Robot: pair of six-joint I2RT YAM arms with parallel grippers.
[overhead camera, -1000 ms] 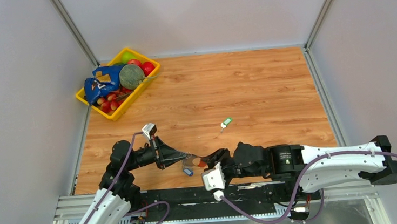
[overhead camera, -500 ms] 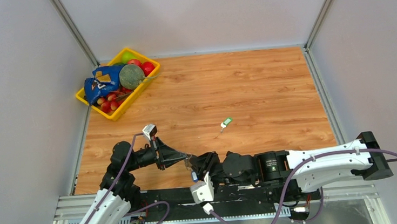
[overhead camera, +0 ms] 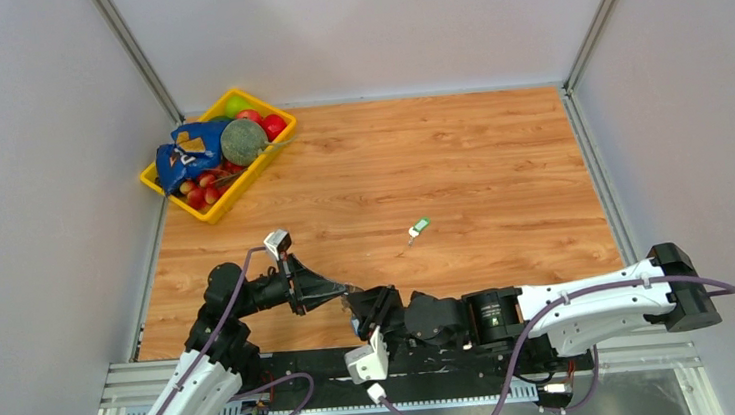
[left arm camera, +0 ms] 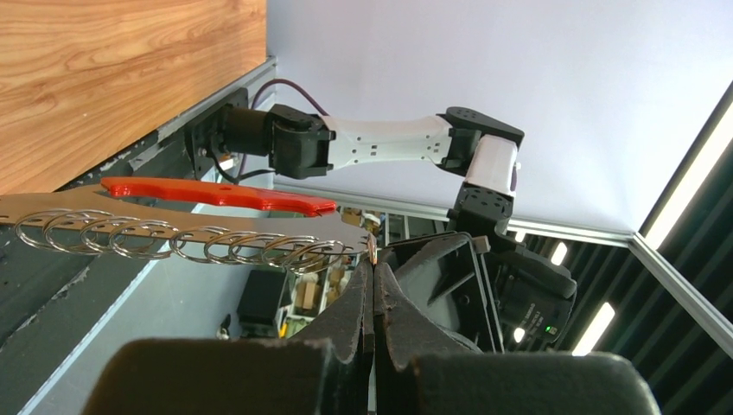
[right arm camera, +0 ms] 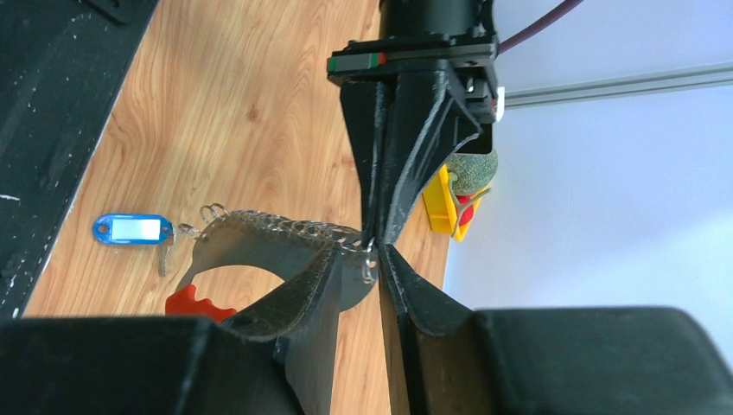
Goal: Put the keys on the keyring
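**Left gripper** [left arm camera: 373,264]: jaws clenched. The fingertips pinch the end ring of the keyring [left arm camera: 173,220]. The gripper holds it off the table [overhead camera: 460,159], just ahead of the arm bases at the near edge.

**Keyring:** the ring chain [right arm camera: 285,227] runs from the left fingertips along a curved silver plate. The red clip [right arm camera: 192,304] lies at the plate's far end. In the left wrist view the clip sits beside the row of rings, roughly parallel to it.

**Right gripper** [right arm camera: 367,255]: it meets the left gripper tip to tip. The jaws stand narrowly apart, one finger on each side of the pinched end ring. One finger [right arm camera: 311,285] crosses in front of the silver plate. Whether the pads press on the ring cannot be told.

**Blue key** [right arm camera: 130,228]: located at the free end of the ring chain, touching the last rings. Whether it is threaded on cannot be told.

**Green key** [overhead camera: 419,228]: lies alone on the table, well apart from both grippers, toward the middle.

**Basket** [overhead camera: 205,214]: yellow, at the far left corner, filled with mixed items.
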